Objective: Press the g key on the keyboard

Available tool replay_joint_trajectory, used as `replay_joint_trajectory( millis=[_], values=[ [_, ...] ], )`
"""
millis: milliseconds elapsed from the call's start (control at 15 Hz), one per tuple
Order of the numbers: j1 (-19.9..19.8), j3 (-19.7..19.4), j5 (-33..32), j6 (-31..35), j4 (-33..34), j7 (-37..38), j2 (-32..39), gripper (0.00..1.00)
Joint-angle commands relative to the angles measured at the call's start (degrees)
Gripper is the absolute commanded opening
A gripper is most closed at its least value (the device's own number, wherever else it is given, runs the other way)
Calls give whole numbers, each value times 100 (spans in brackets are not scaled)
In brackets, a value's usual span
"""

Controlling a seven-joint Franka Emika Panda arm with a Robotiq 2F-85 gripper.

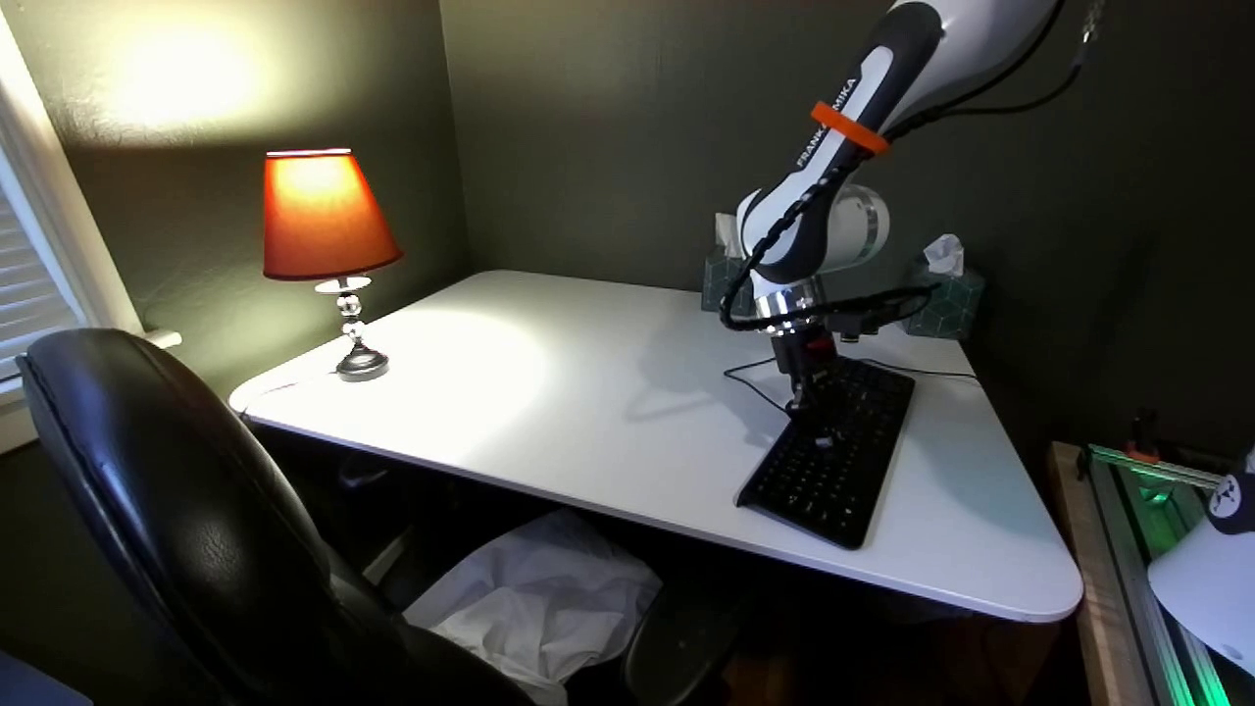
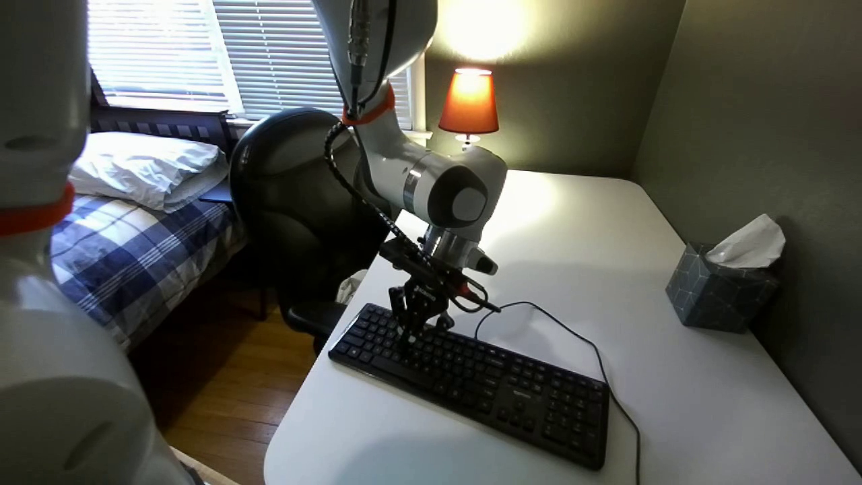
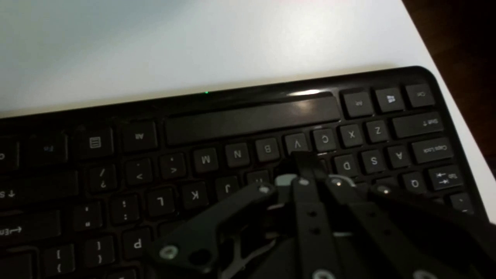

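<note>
The black keyboard (image 1: 814,490) lies flat near the end of the white table; it also shows in an exterior view (image 2: 512,391) and in the wrist view (image 3: 252,120), where its letters stand upside down. My gripper (image 3: 308,159) is shut and empty, fingers together, pointing down over the left letter keys. Its fingertips are just below the V key (image 3: 296,143) in the wrist view, between the D key (image 3: 347,166) and the partly covered H key (image 3: 259,177). The g key is hidden behind the fingers. I cannot tell whether the tips touch a key. The gripper also shows in both exterior views (image 1: 809,412) (image 2: 409,333).
A thin dark cable (image 2: 572,333) runs across the table behind the keyboard. Tissue boxes (image 1: 946,299) (image 1: 723,284) stand at the table's back edge. A lit red lamp (image 1: 328,221) stands at the far corner. A black chair (image 1: 196,510) is against the table's front side.
</note>
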Motion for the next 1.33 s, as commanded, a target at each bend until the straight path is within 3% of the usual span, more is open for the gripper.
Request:
replay_joint_trajectory(
  millis=[0, 733, 1267],
  values=[
    [-82, 54, 137, -25, 122, -123, 172, 0],
    [-87, 57, 141, -18, 73, -139, 92, 0],
    [-59, 17, 78, 108, -228, -126, -376, 0]
  ],
)
